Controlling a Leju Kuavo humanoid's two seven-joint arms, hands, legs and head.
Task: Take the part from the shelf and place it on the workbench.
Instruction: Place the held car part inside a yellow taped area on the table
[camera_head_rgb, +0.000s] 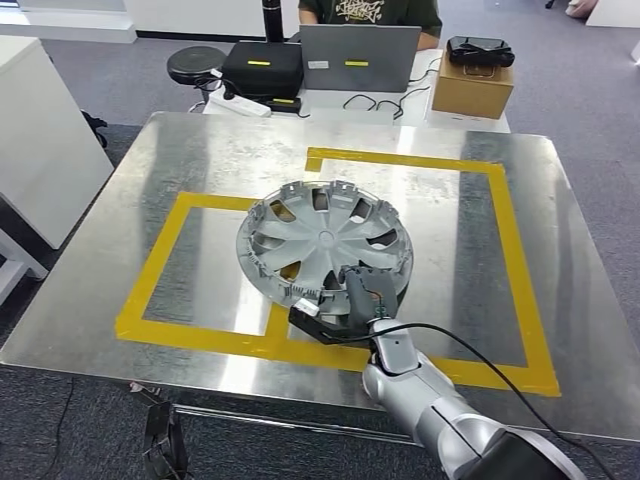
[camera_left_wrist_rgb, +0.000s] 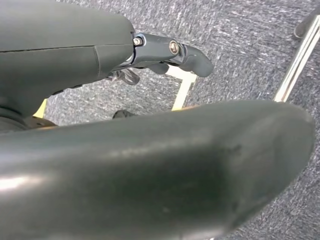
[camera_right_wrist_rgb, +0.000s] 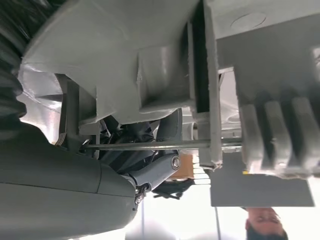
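The part is a grey plastic wheel cover (camera_head_rgb: 324, 243), on the metal workbench (camera_head_rgb: 453, 200) across the yellow tape outlines. My right hand (camera_head_rgb: 361, 303) comes in from the near edge and grips the cover's near rim, fingers curled over the top and the thumb (camera_head_rgb: 313, 326) stretched out beneath. Up close, the right wrist view has the cover's ribbed underside (camera_right_wrist_rgb: 158, 65) against the dark fingers (camera_right_wrist_rgb: 151, 172). I cannot tell whether the near rim touches the table. My left hand (camera_left_wrist_rgb: 166, 52) hangs over grey carpet, holding nothing, one finger stretched out.
Yellow tape (camera_head_rgb: 521, 270) marks two rectangles on the workbench. Behind the bench a person sits at a laptop (camera_head_rgb: 360, 58), with a black case (camera_head_rgb: 263, 68), a cardboard box (camera_head_rgb: 472, 88) and cables beside it. A white cabinet (camera_head_rgb: 38, 130) stands at the left.
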